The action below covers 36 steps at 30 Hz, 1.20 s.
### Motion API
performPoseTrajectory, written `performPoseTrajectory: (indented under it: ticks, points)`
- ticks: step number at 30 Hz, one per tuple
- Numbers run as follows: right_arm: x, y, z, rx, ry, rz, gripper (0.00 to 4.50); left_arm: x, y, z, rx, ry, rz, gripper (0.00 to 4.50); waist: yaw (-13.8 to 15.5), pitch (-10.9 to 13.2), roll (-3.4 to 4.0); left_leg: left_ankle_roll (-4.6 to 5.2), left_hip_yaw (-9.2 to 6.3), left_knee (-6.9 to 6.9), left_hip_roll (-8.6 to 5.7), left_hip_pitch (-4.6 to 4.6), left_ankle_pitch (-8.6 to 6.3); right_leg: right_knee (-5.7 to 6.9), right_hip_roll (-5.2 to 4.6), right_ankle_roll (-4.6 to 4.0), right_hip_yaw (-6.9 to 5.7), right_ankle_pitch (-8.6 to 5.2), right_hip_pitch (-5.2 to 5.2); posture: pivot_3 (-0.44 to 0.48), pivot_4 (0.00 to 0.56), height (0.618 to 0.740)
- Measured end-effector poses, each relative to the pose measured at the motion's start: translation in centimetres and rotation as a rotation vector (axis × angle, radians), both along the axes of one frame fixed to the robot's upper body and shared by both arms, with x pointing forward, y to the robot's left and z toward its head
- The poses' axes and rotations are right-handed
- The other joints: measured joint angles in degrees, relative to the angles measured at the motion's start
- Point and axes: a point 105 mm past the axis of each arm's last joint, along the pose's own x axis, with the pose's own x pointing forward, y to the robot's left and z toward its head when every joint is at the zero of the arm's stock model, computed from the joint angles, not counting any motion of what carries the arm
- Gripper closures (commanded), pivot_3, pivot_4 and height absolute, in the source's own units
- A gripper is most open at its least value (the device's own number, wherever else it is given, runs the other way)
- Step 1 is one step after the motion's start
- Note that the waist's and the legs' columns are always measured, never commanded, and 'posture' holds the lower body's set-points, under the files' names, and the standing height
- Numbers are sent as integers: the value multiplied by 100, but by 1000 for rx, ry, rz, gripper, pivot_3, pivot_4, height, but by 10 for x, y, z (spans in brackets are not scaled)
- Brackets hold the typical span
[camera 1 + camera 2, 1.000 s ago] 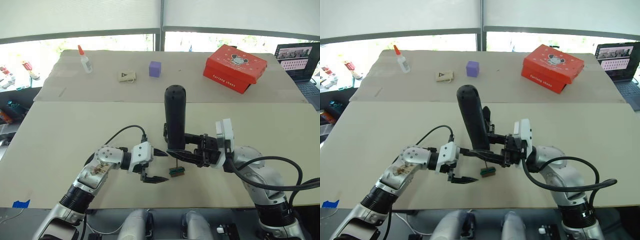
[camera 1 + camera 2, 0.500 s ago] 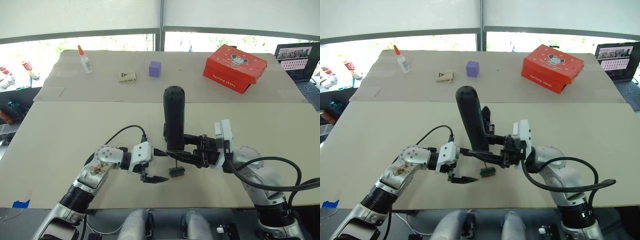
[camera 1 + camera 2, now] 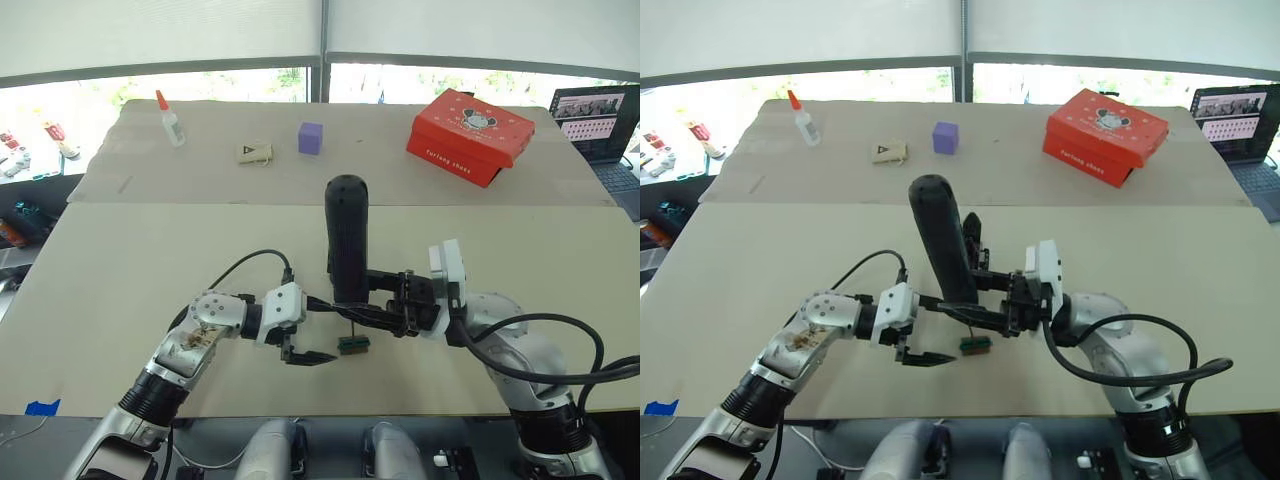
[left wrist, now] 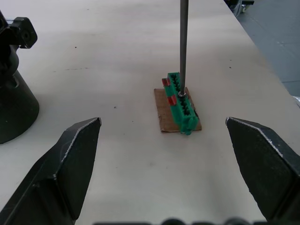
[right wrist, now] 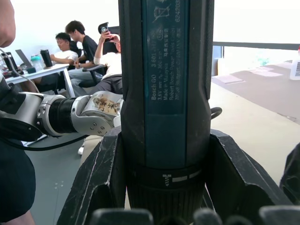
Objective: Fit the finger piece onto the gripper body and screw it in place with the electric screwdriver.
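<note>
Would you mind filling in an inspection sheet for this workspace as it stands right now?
Surface: beige table, bare around the work.
Job's things: electric screwdriver upright, its bit on a green block lying on a cardboard scrap; gripper body behind the screwdriver.
Clutter: glue bottle, purple cube, red box, small tag at the far side.
Grippers: right gripper shut on the screwdriver; left gripper open beside the block.
Cables: black cable on the left arm.
Surroundings: laptop far right; people seated at a desk.
</note>
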Motion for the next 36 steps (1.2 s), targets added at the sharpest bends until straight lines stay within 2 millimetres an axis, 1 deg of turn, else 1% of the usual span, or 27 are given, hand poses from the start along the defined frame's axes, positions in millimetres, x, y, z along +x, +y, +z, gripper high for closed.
performPoseTrajectory:
  ticks: [4,10,14,15,17,19,21,23,25,26,28,30,33,36]
  points:
    - [1,-1,20,23,-25,9,2579,-2,12,2,-1,17,39,0,-9,0,0,0,-1,-3,2,0,0,-1,0,0,0,0,-1,0,150,740]
    - [4,-2,43,39,-34,29,2579,-8,28,5,-23,21,121,0,2,0,0,0,-4,-1,2,1,0,-1,-2,0,0,0,2,0,150,740]
    - [9,0,68,60,-62,28,2579,-6,53,9,-11,38,210,0,-9,0,0,0,-4,-3,4,0,0,3,-1,-1,0,0,-4,0,150,740]
    - [9,1,71,65,-63,30,2579,-5,56,11,-8,36,220,0,-2,0,0,0,-4,-4,4,0,0,2,-1,-1,-1,0,-3,0,150,740]
    - [10,3,77,69,-58,32,2579,0,69,21,-10,46,253,0,6,0,-1,0,-5,-2,2,-2,0,1,-2,-1,-1,0,-3,0,150,740]
    - [12,4,79,67,-49,29,2579,10,81,38,-25,29,290,0,17,1,-1,0,-5,-2,1,-3,0,0,-2,-1,-3,0,-1,0,150,740]
    - [13,5,80,73,-37,29,2579,21,86,54,-36,-15,310,0,16,1,-1,0,-4,-2,-2,-3,0,-1,-2,0,-3,0,0,0,150,740]
    - [13,7,82,82,-32,31,2579,29,80,63,-67,-43,313,0,12,0,-1,0,-3,-3,-4,-3,0,0,-2,0,-3,0,0,0,150,740]
    - [14,7,83,84,-30,25,2579,36,64,65,-104,-57,307,0,15,0,-1,0,-2,-3,-6,-3,0,-2,-2,0,-3,0,1,0,150,740]
    - [14,7,83,86,-30,22,2579,38,50,61,-115,-54,298,0,15,0,-1,0,-1,-3,-7,-3,0,-1,-2,0,-3,1,2,0,150,740]
    - [15,8,84,89,-31,17,2579,39,29,48,-116,-34,286,0,0,1,-3,0,2,-3,-7,-4,0,0,-1,0,-3,1,0,0,150,740]
    - [17,8,85,92,-30,2,2579,43,17,39,-118,-19,310,0,-2,1,-3,0,2,-3,-3,-3,0,3,3,0,-3,0,-2,0,150,740]
    - [18,9,87,97,-36,-10,2579,56,7,34,-113,-34,374,0,-3,1,-4,0,2,-2,-3,-3,0,4,3,0,-2,0,-3,0,150,740]
    - [19,10,91,99,-47,-19,2579,65,-3,27,-101,-44,430,0,2,1,-4,0,2,-3,-4,-4,0,-1,2,0,-2,1,0,0,150,740]
